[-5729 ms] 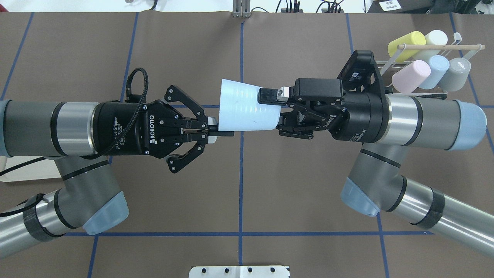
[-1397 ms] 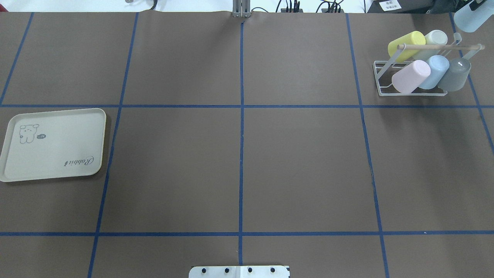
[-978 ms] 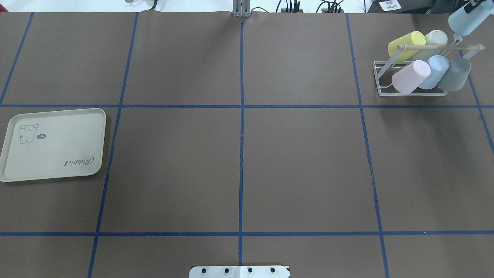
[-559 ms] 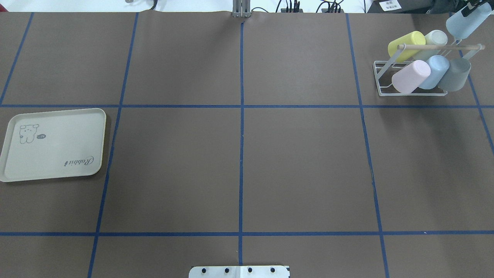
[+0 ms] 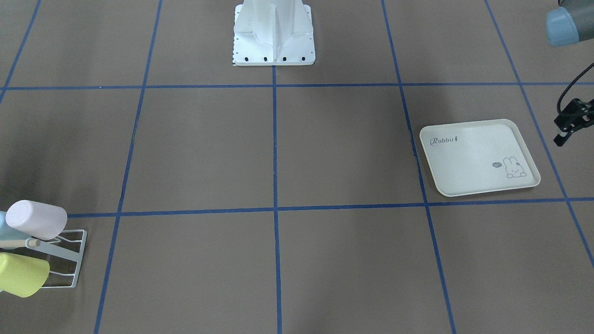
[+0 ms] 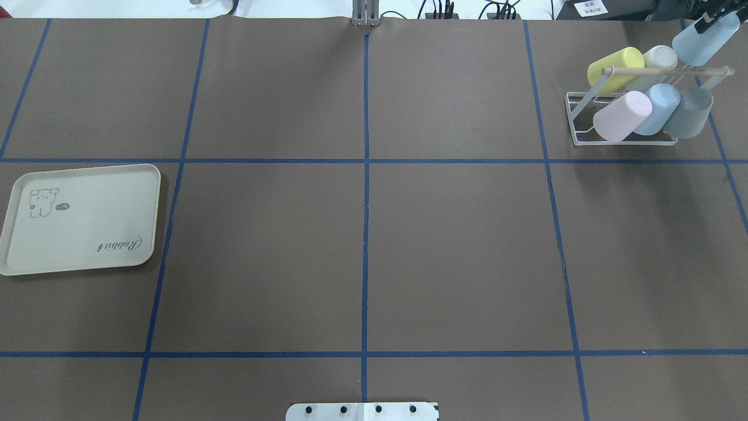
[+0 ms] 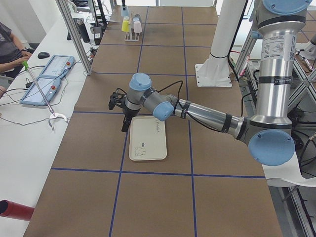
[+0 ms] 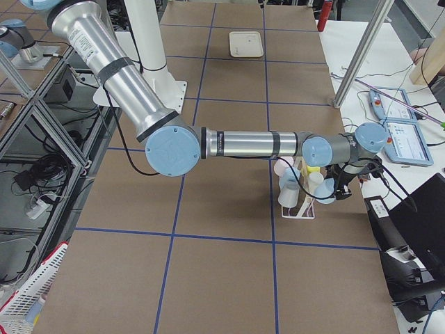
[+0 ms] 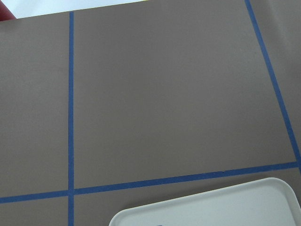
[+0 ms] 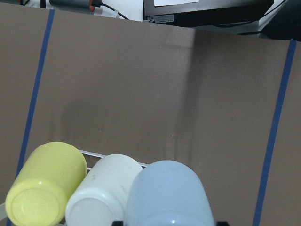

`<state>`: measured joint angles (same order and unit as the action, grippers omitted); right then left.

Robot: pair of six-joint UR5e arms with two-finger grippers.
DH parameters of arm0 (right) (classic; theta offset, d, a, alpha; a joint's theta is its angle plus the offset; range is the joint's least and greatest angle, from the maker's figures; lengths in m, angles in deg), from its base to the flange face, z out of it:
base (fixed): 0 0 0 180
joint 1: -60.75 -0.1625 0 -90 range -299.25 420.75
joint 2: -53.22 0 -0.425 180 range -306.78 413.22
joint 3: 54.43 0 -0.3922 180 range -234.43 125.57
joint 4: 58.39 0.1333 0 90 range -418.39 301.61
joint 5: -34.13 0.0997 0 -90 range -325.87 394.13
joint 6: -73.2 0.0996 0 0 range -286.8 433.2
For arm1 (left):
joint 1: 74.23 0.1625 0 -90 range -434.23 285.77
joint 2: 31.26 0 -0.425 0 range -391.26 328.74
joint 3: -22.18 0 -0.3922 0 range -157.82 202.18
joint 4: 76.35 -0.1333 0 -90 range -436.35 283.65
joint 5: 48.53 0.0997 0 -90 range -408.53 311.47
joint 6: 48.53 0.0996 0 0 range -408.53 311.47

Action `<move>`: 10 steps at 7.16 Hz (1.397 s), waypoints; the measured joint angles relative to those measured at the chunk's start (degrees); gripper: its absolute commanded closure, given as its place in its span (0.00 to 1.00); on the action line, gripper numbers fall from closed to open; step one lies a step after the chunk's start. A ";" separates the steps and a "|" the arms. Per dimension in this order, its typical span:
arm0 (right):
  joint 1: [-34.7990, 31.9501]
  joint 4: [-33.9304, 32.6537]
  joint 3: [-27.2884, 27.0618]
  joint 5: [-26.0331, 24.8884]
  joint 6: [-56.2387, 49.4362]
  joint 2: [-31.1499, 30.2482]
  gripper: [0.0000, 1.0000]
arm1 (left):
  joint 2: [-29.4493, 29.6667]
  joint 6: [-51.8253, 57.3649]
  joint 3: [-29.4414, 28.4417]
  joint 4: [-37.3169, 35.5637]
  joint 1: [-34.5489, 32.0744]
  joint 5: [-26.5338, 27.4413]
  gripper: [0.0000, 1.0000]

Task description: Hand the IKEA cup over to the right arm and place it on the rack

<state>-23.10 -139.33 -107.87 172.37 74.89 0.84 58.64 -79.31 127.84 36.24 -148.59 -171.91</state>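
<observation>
The pale blue IKEA cup hangs tilted at the far right end of the rack, beside a white cup. My right gripper is shut on it; only one black finger shows at the overhead view's top edge. In the right wrist view the IKEA cup fills the bottom middle, right of the white cup and a yellow cup. Whether it touches a prong is hidden. My left gripper hovers open and empty beside the cream tray.
Pink, light blue and grey cups fill the rack's front row under the wooden rod. The robot's white base plate sits at the near edge. A person sits at the side bench.
5.7 s ago both grippers held the cup at the table's middle. Over the last second the right gripper has carried it down and left toward the rack's far right end.
</observation>
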 measured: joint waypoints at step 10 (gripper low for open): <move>3.76 0.16 0.35 -4.62 0.15 -1.59 0.01 | 0.23 -1.99 0.16 0.00 0.08 -1.18 0.00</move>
<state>-19.35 -139.17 -107.52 167.76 75.04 -0.75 58.87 -81.29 128.00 36.23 -148.51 -173.09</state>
